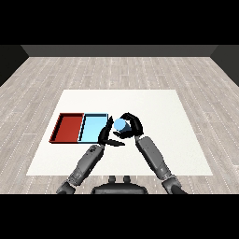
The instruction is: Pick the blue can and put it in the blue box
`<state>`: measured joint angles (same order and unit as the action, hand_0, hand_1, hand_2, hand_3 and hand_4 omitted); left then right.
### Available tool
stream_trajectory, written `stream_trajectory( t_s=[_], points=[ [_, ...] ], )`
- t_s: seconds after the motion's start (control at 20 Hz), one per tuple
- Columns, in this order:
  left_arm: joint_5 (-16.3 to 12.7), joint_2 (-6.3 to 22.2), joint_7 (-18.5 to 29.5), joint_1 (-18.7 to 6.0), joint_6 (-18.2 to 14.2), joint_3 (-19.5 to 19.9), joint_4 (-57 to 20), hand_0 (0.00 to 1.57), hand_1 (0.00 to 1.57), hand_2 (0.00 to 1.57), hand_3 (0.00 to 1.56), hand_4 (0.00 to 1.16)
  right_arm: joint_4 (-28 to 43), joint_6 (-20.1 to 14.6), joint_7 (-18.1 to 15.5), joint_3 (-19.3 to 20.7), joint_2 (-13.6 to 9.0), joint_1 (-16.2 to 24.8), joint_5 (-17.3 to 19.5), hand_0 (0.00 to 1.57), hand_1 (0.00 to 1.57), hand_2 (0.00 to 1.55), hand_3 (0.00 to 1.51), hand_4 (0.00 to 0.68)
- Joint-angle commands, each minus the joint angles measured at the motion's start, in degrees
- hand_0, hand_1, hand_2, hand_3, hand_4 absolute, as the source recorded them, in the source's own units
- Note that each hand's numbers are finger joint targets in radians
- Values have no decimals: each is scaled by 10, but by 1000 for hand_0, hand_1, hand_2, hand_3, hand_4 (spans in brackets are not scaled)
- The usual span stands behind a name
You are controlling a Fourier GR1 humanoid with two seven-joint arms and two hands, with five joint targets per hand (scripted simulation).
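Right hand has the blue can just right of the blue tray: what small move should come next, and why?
Probably carry the blue can leftward over the light blue tray. The right hand curls round it, and the can sits just outside the tray's right wall.

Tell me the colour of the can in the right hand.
Light blue: the can, held by the right hand, shows in the head view.

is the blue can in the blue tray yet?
No, the blue can is in the right hand, just right of the blue tray.
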<state>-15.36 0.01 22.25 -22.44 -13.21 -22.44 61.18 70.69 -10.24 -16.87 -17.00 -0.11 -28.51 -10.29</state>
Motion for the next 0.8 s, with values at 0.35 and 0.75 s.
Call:
stream_trajectory(
  t_s=[0.35, 0.75],
  points=[
    [-25, 0, -4, -6, -34, -47, 6, 0, 0, 0, 0, 0, 49, -29, 25, -56, 1, 20, -7, 1394, 1394, 1426, 1391, 651],
    [-33, 0, -6, -38, 6, -20, -28, 0, 0, 0, 0, 0, 26, -63, -9, -114, 1, 17, -25, 1420, 1420, 1442, 1399, 617]
  ],
)
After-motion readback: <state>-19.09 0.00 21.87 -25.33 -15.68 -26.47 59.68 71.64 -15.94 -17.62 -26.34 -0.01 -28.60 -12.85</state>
